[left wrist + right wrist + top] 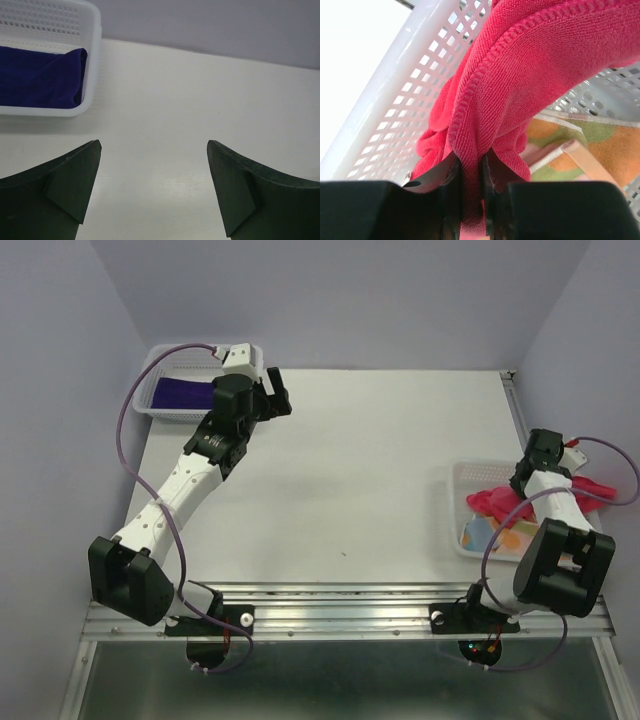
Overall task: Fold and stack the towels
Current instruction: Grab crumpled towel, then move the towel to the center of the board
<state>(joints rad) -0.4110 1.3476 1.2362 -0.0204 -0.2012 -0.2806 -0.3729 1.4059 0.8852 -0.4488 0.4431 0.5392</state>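
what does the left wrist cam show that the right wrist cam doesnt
Only the left wrist: the purple towel lying folded in the far-left basket, bare table, and the left end effector wide open over it, holding nothing. Only the right wrist: the right end effector pinched on a fold of the pink-red towel, with a patterned towel behind it in the right-side basket. Both: a white mesh basket with a towel in it and that arm's own dark end effector at the bottom edge.
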